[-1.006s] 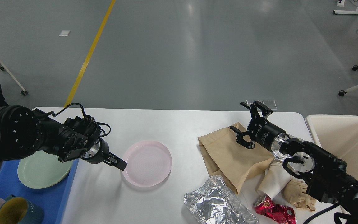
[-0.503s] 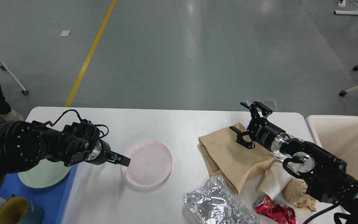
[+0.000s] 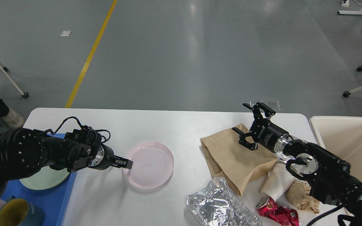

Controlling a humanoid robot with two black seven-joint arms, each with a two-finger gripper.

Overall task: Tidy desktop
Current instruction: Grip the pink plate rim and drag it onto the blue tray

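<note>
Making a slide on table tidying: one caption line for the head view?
Left gripper at the pink plate's near-left rim; open right gripper poised over the brown paper bag.

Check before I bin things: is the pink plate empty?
Empty: the pink plate shows bare concentric rings; only the left gripper meets its rim.

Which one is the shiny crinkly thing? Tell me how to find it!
Look at the big white desktop, then at the pile of rubbish on its right side. At the near edge, just left of the crushed red can and below the tan paper bag, lies the crumpled foil. It is the only silvery, mirror-bright thing there.
</note>
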